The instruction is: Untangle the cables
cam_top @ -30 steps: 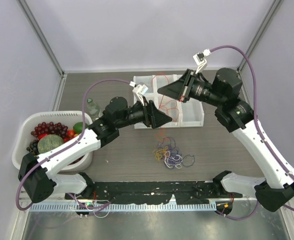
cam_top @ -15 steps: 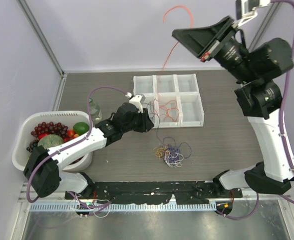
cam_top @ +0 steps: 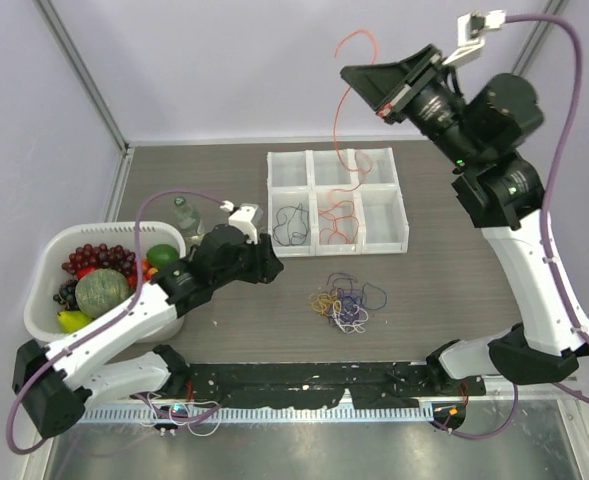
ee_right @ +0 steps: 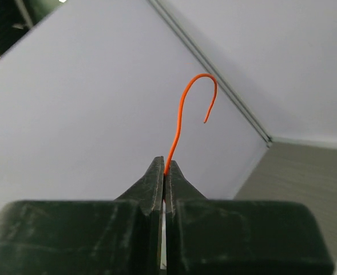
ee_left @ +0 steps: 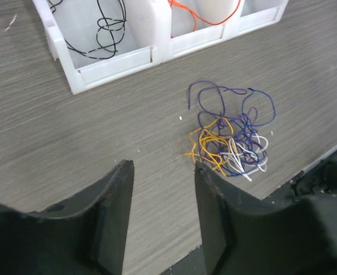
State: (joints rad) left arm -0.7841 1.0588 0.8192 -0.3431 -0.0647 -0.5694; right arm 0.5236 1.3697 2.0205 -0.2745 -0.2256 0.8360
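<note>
Right gripper (ee_right: pixel 164 172) clamped on the orange wire (ee_right: pixel 182 114), held high; left gripper (ee_left: pixel 161 171) open, short of the tangle (ee_left: pixel 231 140).

Your right fingers press together on the wire; its free end hooks above the tips and the long part hangs almost straight down into the middle column of the white tray (ee_left: pixel 114 63), beside the black wire (ee_left: pixel 108 28) in the left compartment. Your left fingers stand apart, empty, low over the table (ee_left: pixel 71 132). The purple, yellow and white tangle lies on the table ahead and to the right of them, near the tray but not touching it. Your left arm is the nearer, so I judge that pick is its job.
</note>
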